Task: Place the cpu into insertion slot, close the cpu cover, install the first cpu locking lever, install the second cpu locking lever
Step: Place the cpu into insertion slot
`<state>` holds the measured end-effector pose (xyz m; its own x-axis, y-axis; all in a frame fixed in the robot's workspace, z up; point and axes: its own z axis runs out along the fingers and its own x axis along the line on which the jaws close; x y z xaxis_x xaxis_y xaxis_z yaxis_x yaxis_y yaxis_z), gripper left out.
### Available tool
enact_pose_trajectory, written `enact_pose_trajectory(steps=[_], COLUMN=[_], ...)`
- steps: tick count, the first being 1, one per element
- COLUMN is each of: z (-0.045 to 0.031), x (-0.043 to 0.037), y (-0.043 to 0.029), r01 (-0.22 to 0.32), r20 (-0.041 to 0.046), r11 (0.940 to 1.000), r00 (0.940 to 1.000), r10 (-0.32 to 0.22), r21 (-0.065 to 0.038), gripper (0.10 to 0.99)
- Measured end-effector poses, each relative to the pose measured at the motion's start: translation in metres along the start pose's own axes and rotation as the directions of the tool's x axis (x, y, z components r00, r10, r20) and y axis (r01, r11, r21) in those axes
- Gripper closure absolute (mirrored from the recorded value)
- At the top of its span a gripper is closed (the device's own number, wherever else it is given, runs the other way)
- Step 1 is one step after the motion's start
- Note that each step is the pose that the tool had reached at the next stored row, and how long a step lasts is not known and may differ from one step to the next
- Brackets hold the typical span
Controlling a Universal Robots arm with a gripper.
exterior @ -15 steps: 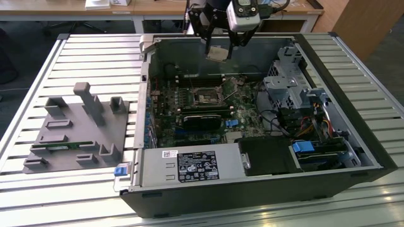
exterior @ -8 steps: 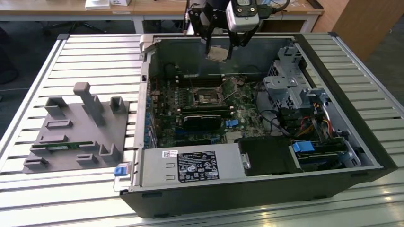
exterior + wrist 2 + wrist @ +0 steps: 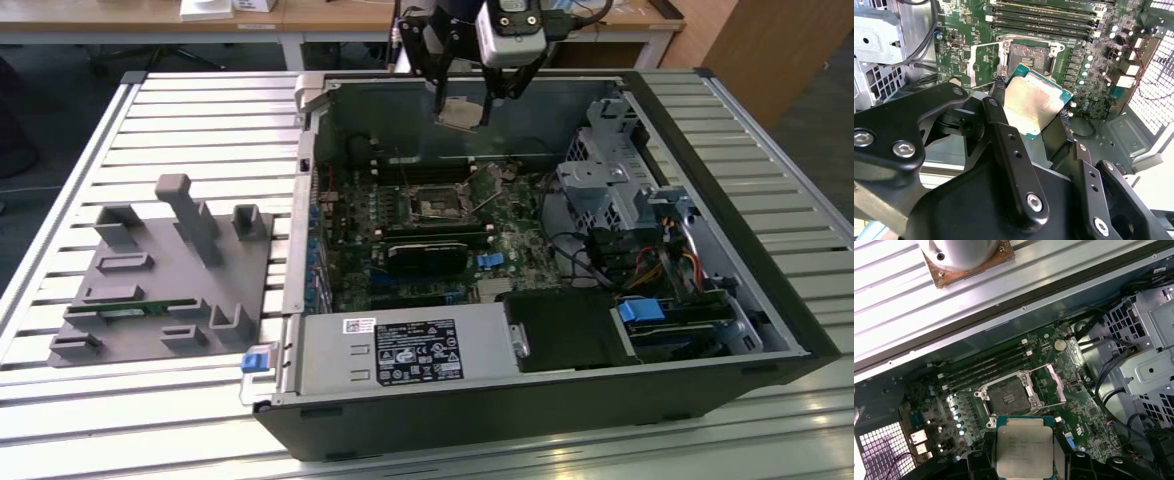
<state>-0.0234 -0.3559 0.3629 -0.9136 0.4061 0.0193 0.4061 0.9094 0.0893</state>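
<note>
My gripper (image 3: 463, 108) hangs above the motherboard in the open computer case, shut on the cpu (image 3: 462, 113). In the second wrist view the cpu (image 3: 1033, 104) is a silver-beige square with a green rim, pinched on two opposite edges by black fingertips (image 3: 999, 89). It is in the air, tilted, nearer the camera than the insertion slot (image 3: 1029, 55). The slot (image 3: 1008, 399) is bare, a dark square in a silvery rim on the green motherboard (image 3: 400, 215). The cpu cover (image 3: 985, 62) stands flipped open beside it. In the first wrist view the cpu (image 3: 1024, 450) lies just short of the slot.
The black case (image 3: 747, 300) sits on a slatted metal table (image 3: 80, 140). A grey moulded fixture (image 3: 160, 270) lies at the exterior view's left. Inside are long memory slots (image 3: 1039, 20), a black card (image 3: 427, 250), a drive cage (image 3: 614, 170), cables and a power supply (image 3: 400, 350).
</note>
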Motion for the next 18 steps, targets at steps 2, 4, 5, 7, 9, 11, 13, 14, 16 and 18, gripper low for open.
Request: enact_pose_trajectory(steps=[2, 4, 5, 7, 9, 11, 13, 14, 16, 18], z=[0.0000, 0.0000, 0.0000, 0.0000, 0.0000, 0.0000, 0.0000, 0.0000, 0.0000, 0.0000], x=[0.0000, 0.0000, 0.0000, 0.0000, 0.0000, 0.0000, 0.0000, 0.0000, 0.0000, 0.0000], y=[0.0000, 0.0000, 0.0000, 0.0000, 0.0000, 0.0000, 0.0000, 0.0000, 0.0000, 0.0000], r01=[-0.005, -0.010, -0.012, -0.016, -0.020, -0.024, -0.028, -0.030, -0.034, -0.038], r20=[0.0004, 0.0009, 0.0011, 0.0015, 0.0018, 0.0022, 0.0025, 0.0027, 0.0031, 0.0034], r11=[1.0000, 1.0000, 0.9999, 0.9999, 0.9998, 0.9997, 0.9996, 0.9995, 0.9994, 0.9993], r00=[1.0000, 1.0000, 0.9999, 0.9999, 0.9998, 0.9997, 0.9996, 0.9995, 0.9994, 0.9993], r10=[0.005, 0.010, 0.012, 0.016, 0.020, 0.024, 0.028, 0.030, 0.034, 0.038], r21=[0.000, 0.000, 0.000, 0.000, 0.000, -0.001, -0.001, -0.001, -0.001, -0.001], gripper=[0.545, 0.545, 0.545, 0.545, 0.545, 0.545, 0.545, 0.545, 0.545, 0.545])
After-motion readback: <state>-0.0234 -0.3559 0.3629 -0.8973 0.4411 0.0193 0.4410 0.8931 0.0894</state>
